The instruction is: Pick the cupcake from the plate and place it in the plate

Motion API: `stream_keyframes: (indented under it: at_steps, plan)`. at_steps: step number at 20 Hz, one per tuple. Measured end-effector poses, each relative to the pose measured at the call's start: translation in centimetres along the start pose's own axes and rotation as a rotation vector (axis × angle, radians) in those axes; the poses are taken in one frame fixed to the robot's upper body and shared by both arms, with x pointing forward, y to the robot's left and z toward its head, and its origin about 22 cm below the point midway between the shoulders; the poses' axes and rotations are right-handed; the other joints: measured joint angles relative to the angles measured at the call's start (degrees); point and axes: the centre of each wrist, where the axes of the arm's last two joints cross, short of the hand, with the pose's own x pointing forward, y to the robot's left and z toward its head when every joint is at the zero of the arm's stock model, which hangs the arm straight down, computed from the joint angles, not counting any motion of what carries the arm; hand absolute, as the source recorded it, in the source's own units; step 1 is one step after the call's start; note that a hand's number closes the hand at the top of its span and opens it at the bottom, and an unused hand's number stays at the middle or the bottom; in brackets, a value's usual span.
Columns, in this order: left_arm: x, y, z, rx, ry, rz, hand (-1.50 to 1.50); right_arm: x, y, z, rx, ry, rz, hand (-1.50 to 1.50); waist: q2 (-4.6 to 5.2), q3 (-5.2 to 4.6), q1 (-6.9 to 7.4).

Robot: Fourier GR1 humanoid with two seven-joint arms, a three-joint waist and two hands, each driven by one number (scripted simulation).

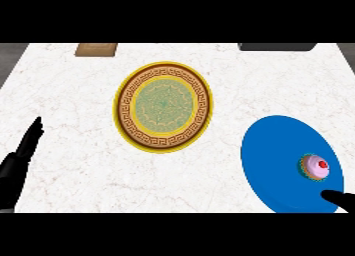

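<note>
We find no readable text, labels, brands or numbers. Yellow plate (164,107) at 12 o'clock from centre carries key-pattern border and central ornament only, no lettering. Blue plate (279,165) at 4 o'clock unmarked.

Bare counter (69,150) lies between the plates — only cupcake (315,166) occupies the blue plate (272,150).

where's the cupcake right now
In the head view the cupcake sits on the right part of the blue plate at the counter's right, just above the right hand, well right of the patterned plate.
</note>
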Motion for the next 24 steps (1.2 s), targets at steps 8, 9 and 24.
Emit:
stream_keyframes:
  at_steps: [8,9,24]
  plan:
    - [-0.2,-1.1,-0.3,0.005,0.009,0.001,0.00,0.0,1.9,-1.9,0.090,0.010,0.039,-1.50,-0.08,0.01,-0.42]
    - [0.1,-1.2,0.0,0.004,0.007,0.003,0.00,-0.2,1.9,-2.4,0.102,0.012,0.041,-1.50,-0.10,0.01,-0.39]
    - [-0.1,-0.6,0.0,0.004,0.004,0.000,0.00,-2.1,4.6,-6.0,0.168,0.049,0.064,-1.50,-0.11,0.01,-0.49]
